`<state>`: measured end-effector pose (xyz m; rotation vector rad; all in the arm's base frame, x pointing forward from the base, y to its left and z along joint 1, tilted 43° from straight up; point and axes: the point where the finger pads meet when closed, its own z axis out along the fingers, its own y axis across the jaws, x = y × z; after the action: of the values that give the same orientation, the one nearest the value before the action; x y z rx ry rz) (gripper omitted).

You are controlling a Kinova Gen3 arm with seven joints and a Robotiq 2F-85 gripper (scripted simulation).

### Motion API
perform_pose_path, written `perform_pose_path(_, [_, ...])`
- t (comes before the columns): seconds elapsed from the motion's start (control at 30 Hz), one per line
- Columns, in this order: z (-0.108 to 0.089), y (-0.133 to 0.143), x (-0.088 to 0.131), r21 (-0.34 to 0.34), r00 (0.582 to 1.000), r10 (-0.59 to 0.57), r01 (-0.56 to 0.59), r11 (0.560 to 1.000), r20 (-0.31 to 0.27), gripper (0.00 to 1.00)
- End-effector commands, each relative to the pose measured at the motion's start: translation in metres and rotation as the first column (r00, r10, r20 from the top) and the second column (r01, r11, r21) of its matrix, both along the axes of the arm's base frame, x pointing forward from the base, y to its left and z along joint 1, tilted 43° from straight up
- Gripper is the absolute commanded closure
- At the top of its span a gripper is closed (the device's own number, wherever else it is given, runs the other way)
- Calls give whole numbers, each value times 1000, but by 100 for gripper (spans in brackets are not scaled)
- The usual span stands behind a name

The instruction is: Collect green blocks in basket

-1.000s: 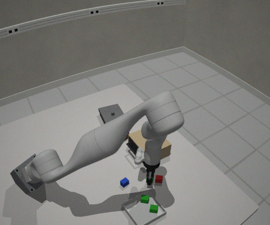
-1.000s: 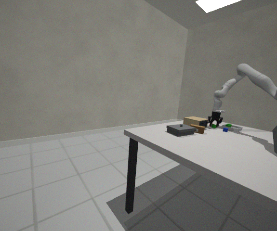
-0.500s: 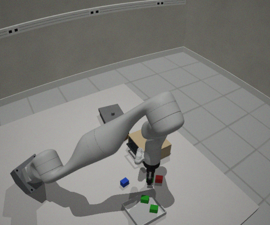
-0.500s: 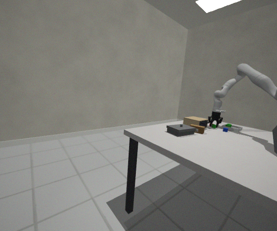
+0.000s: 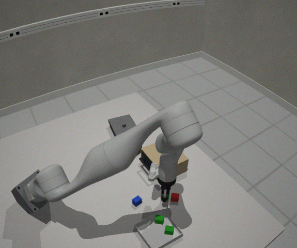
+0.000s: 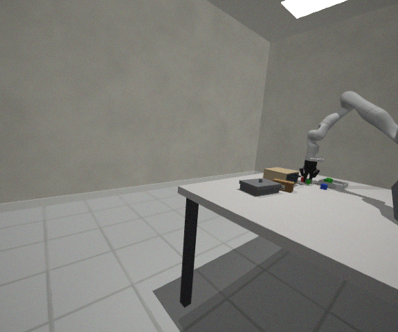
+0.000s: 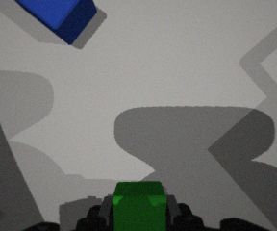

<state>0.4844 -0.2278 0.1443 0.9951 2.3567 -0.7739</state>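
Note:
My gripper point(image 5: 165, 199) point(image 6: 309, 180) point(image 7: 139, 213) points down and is shut on a green block point(image 7: 139, 207), low at the table top. Two green blocks point(image 5: 159, 219) point(image 5: 169, 230) lie inside the grey basket point(image 5: 153, 236) point(image 6: 340, 184). The light wooden cabinet point(image 5: 150, 150) point(image 6: 281, 170) stands behind the gripper, partly hidden by the arm. How far its dark drawer point(image 5: 145, 161) stands out is hard to tell. The metal box point(image 6: 259, 191) has its lid point(image 5: 118, 122) point(image 6: 256, 182) on top, with no gap visible.
A red block point(image 5: 174, 197) point(image 6: 302, 179) lies close beside the gripper. A blue block point(image 5: 137, 200) point(image 6: 323, 186) point(image 7: 57, 12) lies a little way off on the other side. A brown wooden object point(image 6: 286, 185) stands between the metal box and the cabinet.

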Motion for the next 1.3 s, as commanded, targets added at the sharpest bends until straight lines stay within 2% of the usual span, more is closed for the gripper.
perform_pose_path(0.0, [0,-2,3,-3,1000,1,-1,1000,6,90])
perform_pose_path(0.73, [1,-2,3,-3,1000,1,-1,1000,7,90])
perform_pose_path(1.27, [24,18,-5,-4,1000,6,-6,1000,2,90])
